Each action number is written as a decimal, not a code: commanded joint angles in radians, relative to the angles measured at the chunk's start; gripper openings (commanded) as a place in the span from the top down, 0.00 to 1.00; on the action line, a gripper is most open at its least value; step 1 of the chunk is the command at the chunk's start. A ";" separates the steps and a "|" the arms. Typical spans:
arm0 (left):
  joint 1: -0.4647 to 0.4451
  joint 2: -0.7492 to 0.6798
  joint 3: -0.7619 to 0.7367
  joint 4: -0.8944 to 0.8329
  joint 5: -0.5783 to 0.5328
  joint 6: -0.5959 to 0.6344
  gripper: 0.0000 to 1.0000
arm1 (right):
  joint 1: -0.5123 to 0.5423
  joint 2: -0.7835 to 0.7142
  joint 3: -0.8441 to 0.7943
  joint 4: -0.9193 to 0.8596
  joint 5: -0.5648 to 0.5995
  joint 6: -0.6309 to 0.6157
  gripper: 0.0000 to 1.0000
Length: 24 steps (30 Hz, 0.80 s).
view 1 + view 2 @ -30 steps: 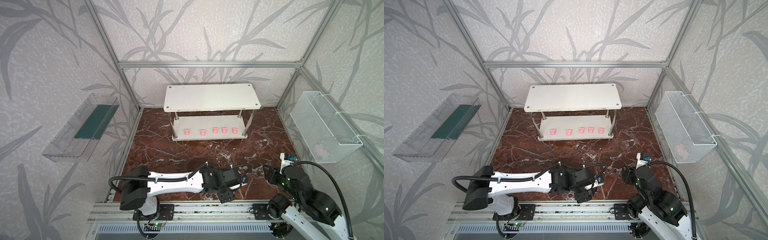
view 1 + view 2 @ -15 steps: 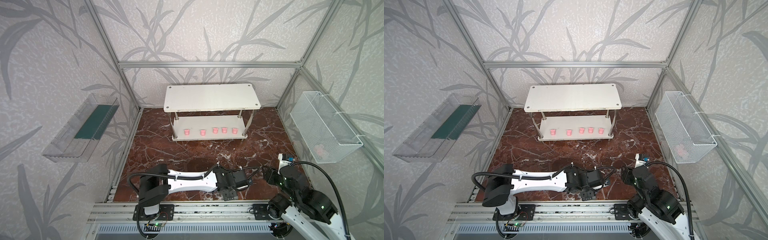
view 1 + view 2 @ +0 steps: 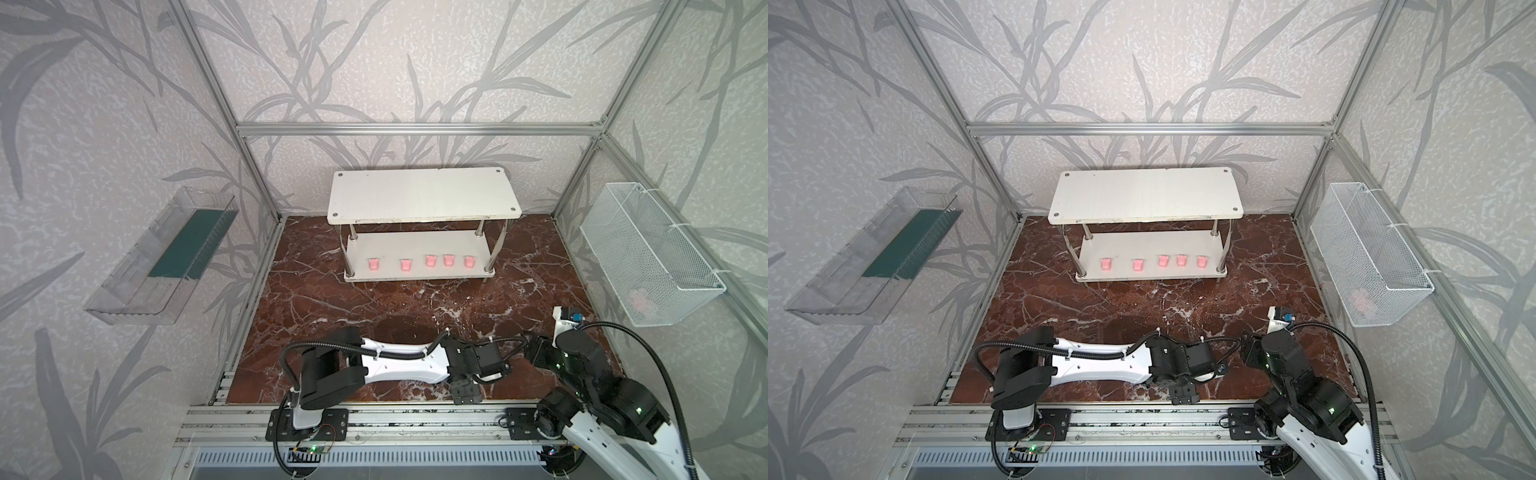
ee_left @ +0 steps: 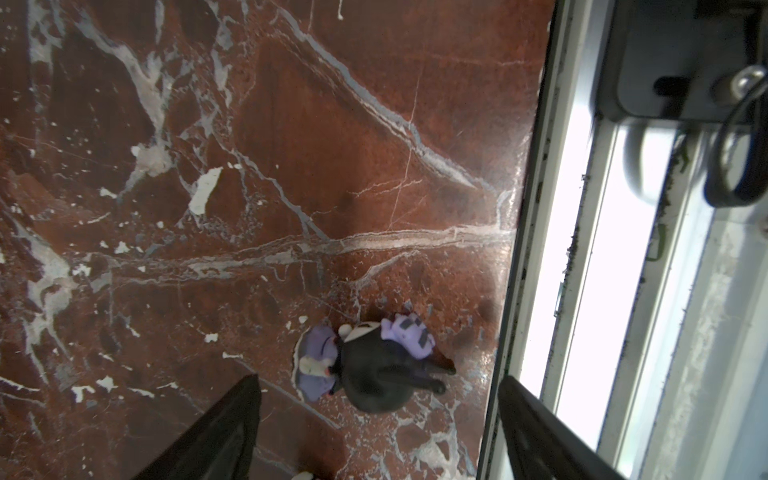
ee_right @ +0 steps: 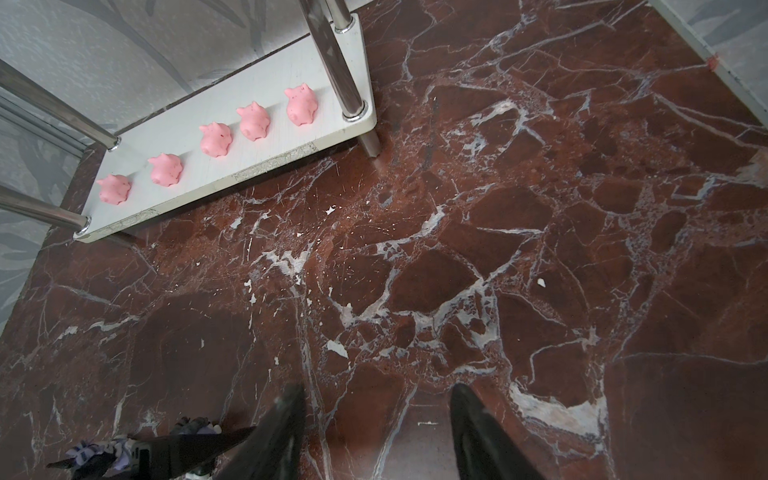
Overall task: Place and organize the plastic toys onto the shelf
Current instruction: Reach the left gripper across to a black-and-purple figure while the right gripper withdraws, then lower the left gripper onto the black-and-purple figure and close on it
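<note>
The left gripper [image 4: 377, 379] hung with its jaws spread wide and empty, a black-and-lilac figurine [image 4: 370, 370] sitting between its fingertips on the marble floor [image 4: 291, 145], close beside the front rail [image 4: 582, 249]. The toy looked light, hard and smooth, likely to skid or tip, so pinching its broad black head seemed safest. The right gripper [image 5: 377, 386] stood parted on nothing. 5 pink piglets [image 5: 216, 139] lined the lower tier of the shelf [image 3: 424, 195].

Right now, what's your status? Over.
Left claw open over black-and-lilac plastic figurine. Right claw open, empty. Five pink piglet toys on white shelf, lower board.
</note>
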<state>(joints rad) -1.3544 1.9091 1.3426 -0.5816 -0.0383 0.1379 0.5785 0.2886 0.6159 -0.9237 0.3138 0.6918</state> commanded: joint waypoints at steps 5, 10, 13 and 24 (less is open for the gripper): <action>0.026 0.031 0.033 0.014 0.023 0.032 0.12 | -0.004 -0.003 -0.009 0.016 0.020 0.008 0.43; 0.051 0.032 0.029 0.027 0.038 0.038 0.14 | -0.004 -0.003 -0.012 0.016 0.023 0.010 0.43; 0.068 0.038 0.029 0.029 0.057 0.039 0.18 | -0.005 -0.003 -0.016 0.021 0.021 0.009 0.43; 0.134 0.045 0.036 0.057 0.161 0.033 0.32 | -0.006 0.006 -0.022 0.031 0.022 0.002 0.43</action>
<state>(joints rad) -1.2343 1.9339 1.3437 -0.5323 0.0822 0.1551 0.5755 0.2882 0.6037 -0.9146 0.3145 0.6922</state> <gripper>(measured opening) 0.681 0.571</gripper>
